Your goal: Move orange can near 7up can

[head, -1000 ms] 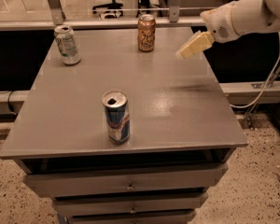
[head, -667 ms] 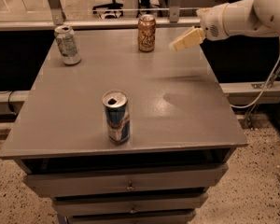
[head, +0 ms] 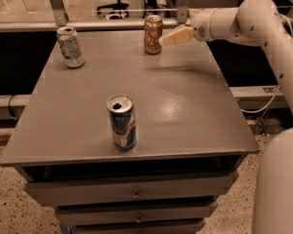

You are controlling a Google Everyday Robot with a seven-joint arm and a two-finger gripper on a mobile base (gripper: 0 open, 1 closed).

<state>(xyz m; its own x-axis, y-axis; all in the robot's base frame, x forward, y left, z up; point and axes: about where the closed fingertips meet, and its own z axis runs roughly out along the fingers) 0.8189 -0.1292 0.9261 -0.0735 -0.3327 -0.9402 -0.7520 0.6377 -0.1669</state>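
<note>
Pincer (head: 166, 40) on the white arm (head: 244, 18) hovers over the far edge of the grey metal surface (head: 185, 106); how far open it is cannot be told. Its tip sits just right of the upright orange-brown drink can (head: 153, 34). The white-silver, green-marked 7up can (head: 70, 47) stands well apart at far left. A taller blue-and-silver can (head: 121, 122) stands near the front.

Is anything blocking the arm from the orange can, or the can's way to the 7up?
Nothing visible. The gripper hangs close beside the orange can; bare table runs to the 7up can. The blue can stands far forward.
</note>
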